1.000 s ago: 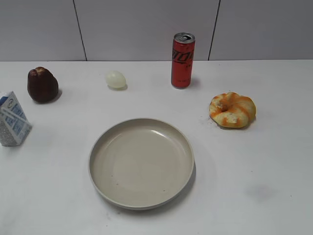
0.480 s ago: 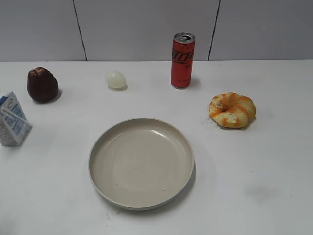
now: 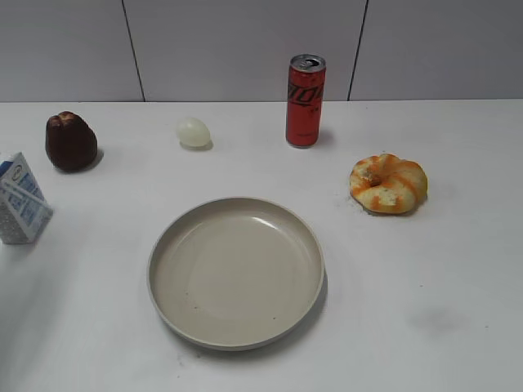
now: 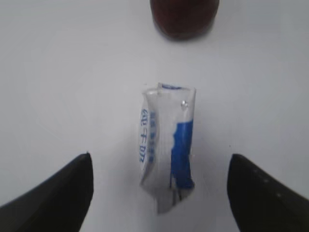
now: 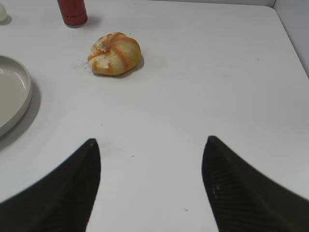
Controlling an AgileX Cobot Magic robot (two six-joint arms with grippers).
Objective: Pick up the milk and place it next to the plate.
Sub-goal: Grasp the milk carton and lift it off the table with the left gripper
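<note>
**A:** What has changed in the exterior view?

**B:** Very little. The small white carton of milk with blue printing and a gable top stands at the far left edge of the white table, as it did a second ago; it has not shifted. The large round beige plate with a raised rim, the red drink can, the dark red-brown fruit, the pale egg-shaped object and the orange-streaked bun all keep their places. A faint shadow now darkens the table below the carton, which suggests the left arm is coming in above it.

**A:** How do the grippers stand?

**B:** In the left wrist view, the left gripper is spread wide, one black finger on either side of the milk, neither touching it. The right gripper is likewise spread, over bare table and holding nothing, with the bun well ahead.

**A:** What does this mean for the task?

**B:** The carton is framed but not yet grasped and remains well apart from the plate. The likely next step is descent and closure.
</note>
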